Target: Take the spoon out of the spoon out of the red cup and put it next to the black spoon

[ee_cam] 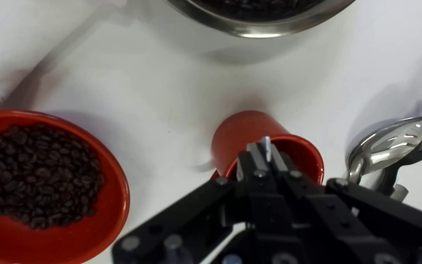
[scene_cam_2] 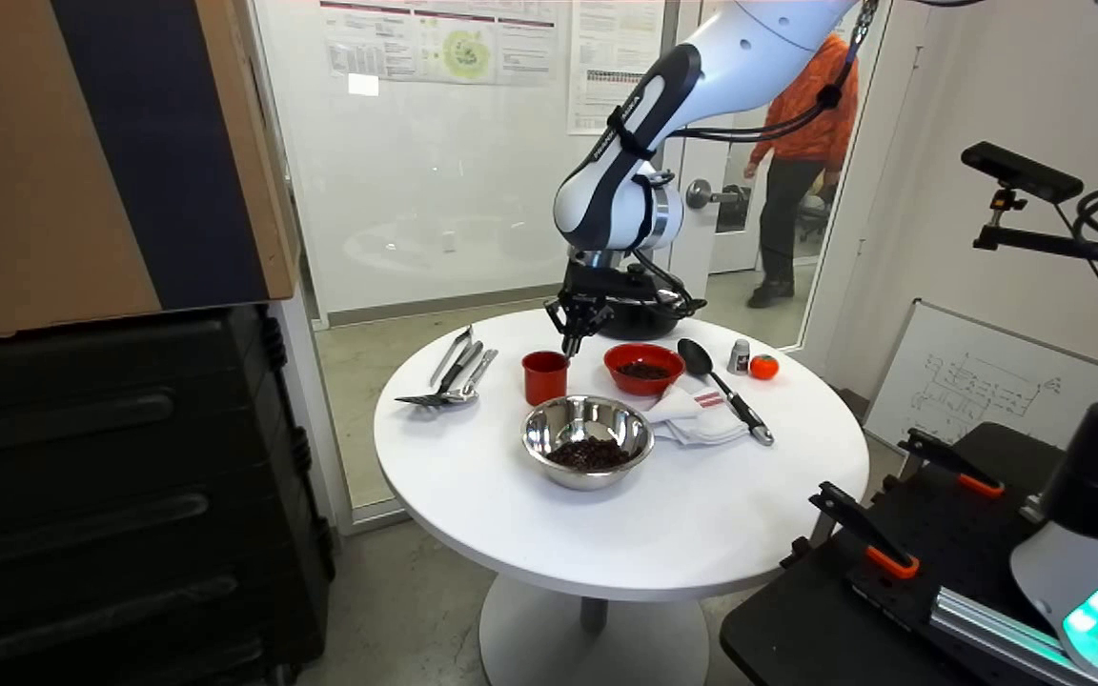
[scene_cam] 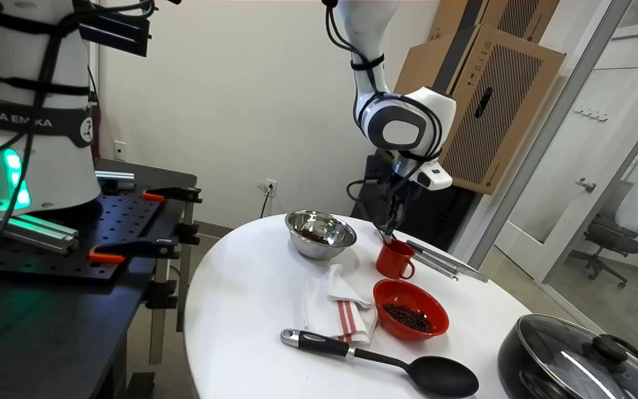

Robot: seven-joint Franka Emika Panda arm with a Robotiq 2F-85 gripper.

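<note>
In the wrist view the black two-fingered gripper (ee_cam: 268, 157) points down at the mouth of the small bright red cup (ee_cam: 238, 135). Its narrow fingers are close together, pinching a slim silver metal spoon (ee_cam: 267, 145) between them; the rest of that spoon is hidden by the fingers and the cup, so one cannot tell how deep it reaches. The cup stands upright on the round white table (scene_cam_2: 473, 514), its handle toward the wide, shallow red bowl (scene_cam: 407, 291) of dark brown coffee beans (ee_cam: 39, 179). The shiny round steel bowl (scene_cam: 313, 249), with dark beans in it too, stands near the cup but apart from it.

The large black serving spoon (scene_cam: 382, 358), long-handled and broad-headed, lies well apart from the cup, with the red bowl between them in both exterior views. A folded white cloth with red stripes (scene_cam: 322, 307) lies just beside that bowl. Across the cup, in an exterior view, lie silver metal tongs (scene_cam_2: 451, 357); nearer the serving spoon sit a small grey shaker (scene_cam_2: 739, 357) and a round red tomato (scene_cam_2: 763, 368)
</note>
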